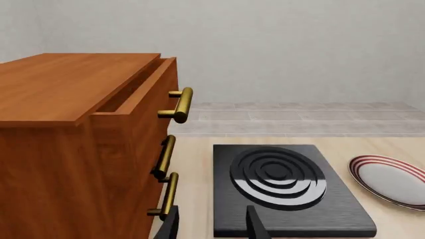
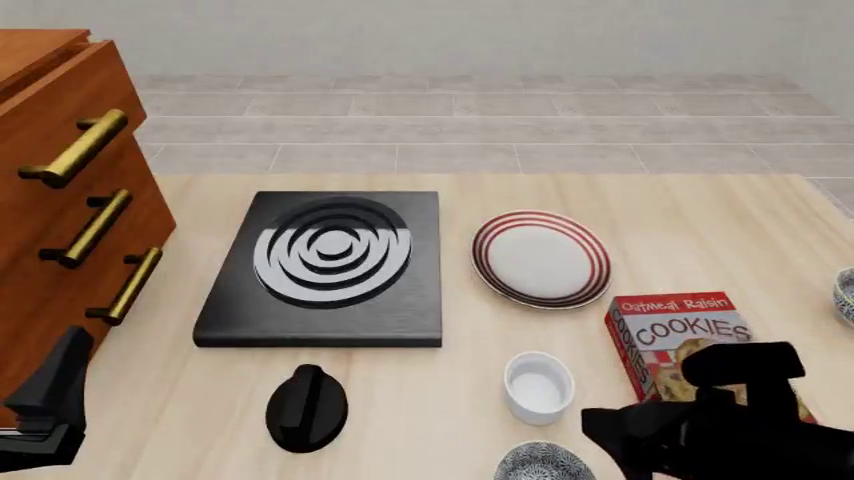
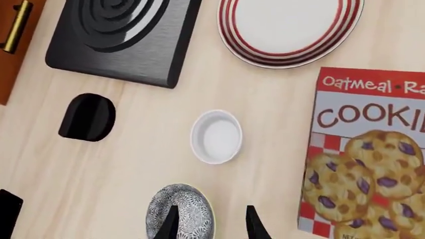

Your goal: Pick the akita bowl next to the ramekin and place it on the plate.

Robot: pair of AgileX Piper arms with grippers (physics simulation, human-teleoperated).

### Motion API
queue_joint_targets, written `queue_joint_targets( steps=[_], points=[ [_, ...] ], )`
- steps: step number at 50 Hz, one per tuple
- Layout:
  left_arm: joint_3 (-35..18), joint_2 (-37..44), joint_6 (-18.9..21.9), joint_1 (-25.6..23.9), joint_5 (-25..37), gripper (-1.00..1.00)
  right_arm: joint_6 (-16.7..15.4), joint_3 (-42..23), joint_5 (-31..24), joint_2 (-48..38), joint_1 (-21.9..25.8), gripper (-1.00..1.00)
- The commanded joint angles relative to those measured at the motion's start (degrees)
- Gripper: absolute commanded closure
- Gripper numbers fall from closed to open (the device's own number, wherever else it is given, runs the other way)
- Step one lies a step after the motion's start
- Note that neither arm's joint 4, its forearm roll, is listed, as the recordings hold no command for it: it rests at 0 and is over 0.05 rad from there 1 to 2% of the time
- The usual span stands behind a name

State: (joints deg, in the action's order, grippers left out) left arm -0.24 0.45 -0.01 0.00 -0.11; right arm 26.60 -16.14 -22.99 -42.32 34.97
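The right gripper [image 3: 211,223], fingers spread, hovered over the right-side rim of the round black-and-white patterned akita bowl [image 3: 180,210], which sat just beside the small plain white ramekin [image 3: 216,136], short of the red-striped white plate [image 3: 291,29]. The bowl looked rigid, glossy and breakable; its rim seemed the likeliest hold. The frame edge cut off part of it. The left gripper [image 1: 211,226] stood parted, idle.

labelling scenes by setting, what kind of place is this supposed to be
Most likely a simulated kitchen counter: a black stove burner with concentric rings and its knob sit on a pale wooden table, beside a wooden cabinet with brass drawer handles, with tableware and a cookies box nearby.
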Motion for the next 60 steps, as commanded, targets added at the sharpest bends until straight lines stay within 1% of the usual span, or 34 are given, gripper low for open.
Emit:
queue_joint_targets(
  steps=[1, 10, 27, 37, 50, 53, 57, 60],
  points=[
    [0.00, -0.01, -0.01, 0.00, 0.00, -1.00, 1.79, 2.81, 4.67, -3.20, 1.97, -1.00],
    [0.00, 0.00, 0.00, 0.00, 0.00, -1.00, 2.09, 3.14, 6.75, -5.08, 2.65, -1.00],
    [0.00, 0.00, 0.01, 0.01, 0.00, -1.00, 3.93, 6.43, 13.96, -10.43, 3.96, -1.00],
    [0.00, 0.01, 0.00, 0.00, 0.00, -1.00, 4.42, 7.32, 15.84, -11.96, 4.27, -1.00],
    [0.00, -0.01, 0.00, 0.00, 0.00, -1.00, 4.51, 7.33, 16.75, -13.61, 5.04, -1.00],
    [0.00, -0.01, -0.01, 0.00, 0.00, -1.00, 4.79, 7.65, 18.22, -15.29, 5.44, -1.00],
    [0.00, -0.01, 0.00, 0.00, 0.00, -1.00, 5.32, 8.64, 22.43, -19.45, 6.03, -1.00],
    [0.00, 0.01, 0.01, -0.01, 0.00, -1.00, 5.48, 8.58, 23.31, -20.62, 6.36, -1.00]
  ],
)
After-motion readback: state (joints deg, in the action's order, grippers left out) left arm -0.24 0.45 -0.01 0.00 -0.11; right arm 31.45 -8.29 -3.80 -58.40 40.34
